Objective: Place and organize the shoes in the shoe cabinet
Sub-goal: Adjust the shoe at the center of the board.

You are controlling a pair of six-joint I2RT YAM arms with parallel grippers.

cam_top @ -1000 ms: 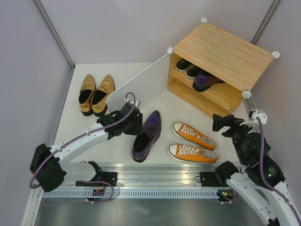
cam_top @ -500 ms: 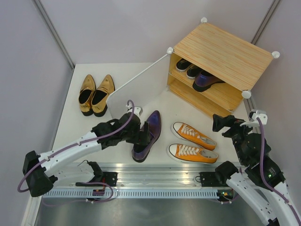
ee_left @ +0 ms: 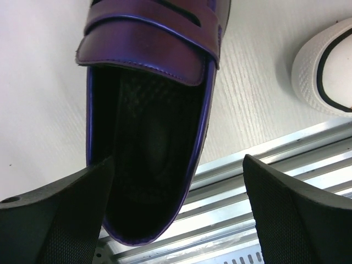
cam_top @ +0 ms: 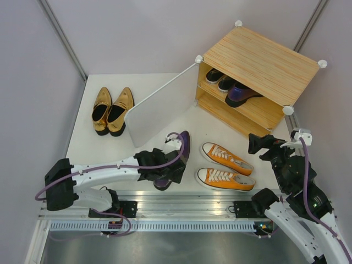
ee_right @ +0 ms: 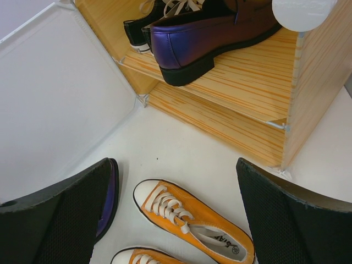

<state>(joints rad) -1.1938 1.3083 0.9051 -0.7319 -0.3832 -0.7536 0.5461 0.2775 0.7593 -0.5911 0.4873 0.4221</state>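
One glossy purple loafer (cam_top: pixel 177 151) lies on the white table, toe pointing away. My left gripper (cam_top: pixel 165 173) hovers open above its heel; in the left wrist view the gripper (ee_left: pixel 176 165) straddles the heel opening of the loafer (ee_left: pixel 148 60) without touching it. Two orange sneakers (cam_top: pixel 226 158) lie to its right, and the gold pumps (cam_top: pixel 113 110) stand at the far left. The shoe cabinet (cam_top: pixel 258 60) holds the other purple loafer (ee_right: pixel 203 33) and black sneakers (ee_right: pixel 144 25) on its shelf. My right gripper (cam_top: pixel 258 144) hangs open and empty above an orange sneaker (ee_right: pixel 192 220).
The cabinet's white panel door (cam_top: pixel 157 110) stands swung open toward the pumps. A metal rail (cam_top: pixel 181 206) runs along the near table edge, right under the loafer's heel. Grey walls close in the table. A white corner knob (ee_right: pixel 302 11) juts out near the right wrist.
My left arm has swung down toward the near edge, from beside the loafer to over its heel, and its jaws have opened wide. The right arm has stayed still.
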